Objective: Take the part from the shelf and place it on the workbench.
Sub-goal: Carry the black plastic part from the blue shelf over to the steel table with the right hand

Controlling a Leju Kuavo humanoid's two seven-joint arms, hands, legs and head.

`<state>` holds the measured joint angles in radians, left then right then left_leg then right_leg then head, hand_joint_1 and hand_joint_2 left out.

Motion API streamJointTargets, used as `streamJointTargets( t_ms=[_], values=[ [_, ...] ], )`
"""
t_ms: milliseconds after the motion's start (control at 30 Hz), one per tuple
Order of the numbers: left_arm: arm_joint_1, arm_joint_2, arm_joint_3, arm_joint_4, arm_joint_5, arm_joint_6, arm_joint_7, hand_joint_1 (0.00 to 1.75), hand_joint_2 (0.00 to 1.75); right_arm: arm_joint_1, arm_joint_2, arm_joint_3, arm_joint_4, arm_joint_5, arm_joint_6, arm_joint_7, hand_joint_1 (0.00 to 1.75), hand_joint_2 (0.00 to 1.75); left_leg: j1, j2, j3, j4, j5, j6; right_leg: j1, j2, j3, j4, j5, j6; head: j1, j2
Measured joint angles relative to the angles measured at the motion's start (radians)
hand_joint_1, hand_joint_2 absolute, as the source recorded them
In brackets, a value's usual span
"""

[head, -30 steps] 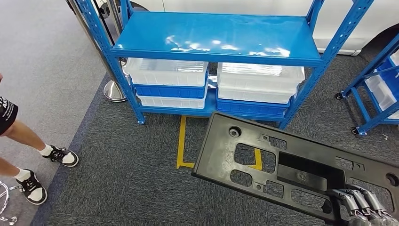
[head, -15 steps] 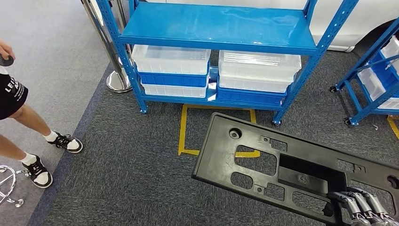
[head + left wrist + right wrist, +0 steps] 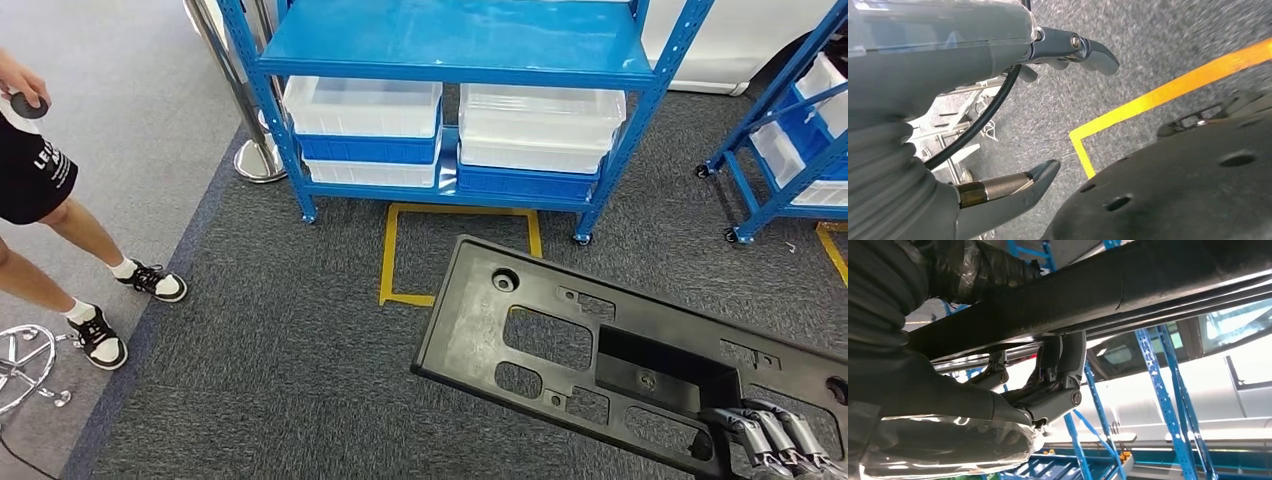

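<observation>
Black plastic, long and flat with cut-outs, the part (image 3: 600,350) is held up over the grey carpet (image 3: 280,370) in front of the blue shelf (image 3: 450,50), the right hand (image 3: 770,445) gripping its near edge with fingers (image 3: 1058,370) curled round it. The left hand (image 3: 998,125) hangs low near a yellow floor line (image 3: 1158,95), its fingers apart and holding nothing, while a person (image 3: 50,200) in black shorts stands to the left

Blue shelf (image 3: 452,45) on grey carpet (image 3: 280,380), white bins (image 3: 362,106) on its lower tier.
</observation>
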<state>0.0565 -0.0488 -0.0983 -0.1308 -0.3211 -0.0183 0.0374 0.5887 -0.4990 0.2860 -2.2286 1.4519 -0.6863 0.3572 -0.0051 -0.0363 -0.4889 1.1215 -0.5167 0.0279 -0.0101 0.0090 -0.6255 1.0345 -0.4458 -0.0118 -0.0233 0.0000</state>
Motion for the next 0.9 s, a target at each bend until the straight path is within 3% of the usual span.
streamJointTargets(
  t_ms=[67, 133, 167, 233, 300, 367, 400, 467, 500, 567, 667, 733, 800, 833, 867, 900],
  values=[
    [0.003, 0.003, 0.0, 0.0, 0.003, -0.006, -0.004, 0.0, 1.75, -0.001, 0.0, 0.0, 0.0, -0.006, -0.001, 0.001, 1.75, 1.75, -0.008, -0.019, 0.09, -0.135, -0.049, 0.013, 0.001, 0.008, -0.01, 0.0, 0.022, 0.008, 0.001, 0.0],
    [0.003, 0.002, 0.0, 0.0, 0.004, -0.008, -0.005, 0.0, 1.75, 0.0, 0.0, 0.001, 0.0, -0.01, -0.002, 0.002, 1.75, 1.75, -0.008, -0.004, 0.102, -0.176, -0.052, 0.016, 0.0, 0.02, -0.018, -0.003, 0.043, 0.018, 0.001, 0.0],
    [0.003, 0.001, 0.0, 0.001, 0.005, -0.01, -0.006, 0.0, 1.75, 0.001, 0.0, 0.001, 0.0, -0.012, -0.002, 0.002, 1.75, 1.75, -0.006, 0.007, 0.095, -0.179, -0.041, 0.022, -0.001, 0.021, -0.027, 0.005, 0.037, 0.022, 0.002, 0.0],
    [0.004, 0.0, 0.0, 0.001, 0.005, -0.012, -0.006, 0.0, 1.75, 0.002, -0.002, 0.002, 0.0, -0.017, -0.002, 0.002, 1.75, 1.75, -0.001, 0.034, 0.081, -0.185, -0.021, 0.032, -0.002, 0.014, -0.059, 0.079, -0.021, 0.028, 0.004, 0.0],
    [0.007, 0.001, 0.0, 0.001, 0.005, -0.013, -0.006, 0.0, 1.75, 0.002, -0.002, 0.002, 0.0, -0.02, -0.002, 0.002, 1.75, 1.75, -0.003, 0.06, 0.062, -0.179, -0.011, 0.035, -0.003, 0.003, -0.1, 0.202, -0.098, 0.036, 0.005, 0.0],
    [0.009, 0.001, 0.0, 0.001, 0.006, -0.015, -0.006, 0.0, 1.75, 0.003, -0.002, 0.002, 0.0, -0.021, -0.002, 0.002, 1.75, 1.75, -0.004, 0.083, 0.041, -0.166, -0.006, 0.033, -0.005, -0.003, -0.099, 0.259, -0.122, 0.042, 0.005, 0.0],
    [0.009, 0.001, 0.0, 0.002, 0.006, -0.016, -0.006, 0.0, 1.75, 0.003, -0.002, 0.002, 0.0, -0.021, -0.002, 0.002, 1.75, 1.75, -0.004, 0.094, 0.032, -0.158, -0.004, 0.032, -0.007, -0.008, -0.071, 0.235, -0.11, 0.043, 0.006, 0.0],
    [0.007, 0.001, 0.0, 0.002, 0.006, -0.017, -0.006, 0.0, 1.75, 0.004, -0.002, 0.002, 0.0, -0.021, -0.002, 0.002, 1.75, 1.75, -0.003, 0.11, 0.019, -0.144, -0.005, 0.029, -0.009, -0.025, 0.013, 0.126, -0.071, 0.044, 0.006, 0.0],
    [0.006, 0.0, 0.0, 0.001, 0.006, -0.017, -0.006, 0.0, 1.75, 0.003, -0.002, 0.002, 0.0, -0.021, -0.002, 0.002, 1.75, 1.75, -0.004, 0.116, 0.016, -0.138, -0.006, 0.026, -0.008, -0.041, 0.049, 0.07, -0.064, 0.042, 0.006, 0.0],
    [0.005, 0.0, 0.0, 0.001, 0.006, -0.017, -0.006, 0.0, 1.75, 0.003, -0.002, 0.002, 0.0, -0.021, -0.002, 0.002, 1.75, 1.75, -0.008, 0.127, 0.009, -0.126, -0.009, 0.017, -0.004, -0.06, 0.08, 0.01, -0.062, 0.034, 0.005, 0.0],
    [0.0, 0.001, 0.0, 0.002, 0.006, -0.017, -0.005, 0.0, 1.75, 0.005, -0.001, 0.002, 0.0, -0.023, -0.003, 0.0, 1.75, 1.75, -0.011, 0.142, 0.005, -0.119, -0.01, 0.001, -0.003, -0.044, 0.073, 0.001, -0.056, 0.017, 0.005, 0.0],
    [-0.003, 0.002, 0.0, 0.002, 0.006, -0.016, -0.005, 0.0, 1.75, 0.006, 0.0, 0.002, 0.0, -0.024, -0.003, -0.001, 1.75, 1.75, -0.008, 0.112, -0.006, -0.091, -0.035, -0.013, -0.007, -0.029, 0.065, -0.002, -0.046, 0.004, 0.004, 0.0],
    [-0.001, 0.002, 0.0, 0.002, 0.006, -0.015, -0.003, 0.0, 1.75, 0.007, 0.0, 0.002, 0.0, -0.025, -0.003, -0.002, 1.75, 1.75, -0.003, 0.063, -0.051, 0.01, -0.102, -0.024, -0.01, -0.014, 0.052, -0.003, -0.037, -0.005, 0.004, 0.0],
    [0.0, 0.002, 0.0, 0.002, 0.006, -0.015, -0.001, 0.0, 1.75, 0.007, 0.0, 0.002, 0.0, -0.026, -0.003, -0.004, 1.75, 1.75, 0.0, 0.051, -0.081, 0.078, -0.137, -0.027, -0.01, -0.004, 0.045, -0.003, -0.032, -0.007, 0.003, 0.0],
    [0.001, 0.002, 0.0, 0.002, 0.006, -0.015, 0.001, 0.0, 1.75, 0.007, 0.001, 0.002, 0.0, -0.028, -0.003, -0.005, 1.75, 1.75, 0.001, 0.048, -0.106, 0.132, -0.158, -0.027, -0.009, 0.007, 0.039, -0.002, -0.028, -0.007, 0.003, 0.0],
    [0.002, 0.002, 0.0, 0.002, 0.006, -0.015, 0.002, 0.0, 1.75, 0.007, 0.001, 0.002, 0.0, -0.03, -0.003, -0.005, 1.75, 1.75, 0.002, 0.046, -0.116, 0.157, -0.158, -0.026, -0.009, 0.018, 0.034, -0.001, -0.025, -0.006, 0.003, 0.0]
  ],
)
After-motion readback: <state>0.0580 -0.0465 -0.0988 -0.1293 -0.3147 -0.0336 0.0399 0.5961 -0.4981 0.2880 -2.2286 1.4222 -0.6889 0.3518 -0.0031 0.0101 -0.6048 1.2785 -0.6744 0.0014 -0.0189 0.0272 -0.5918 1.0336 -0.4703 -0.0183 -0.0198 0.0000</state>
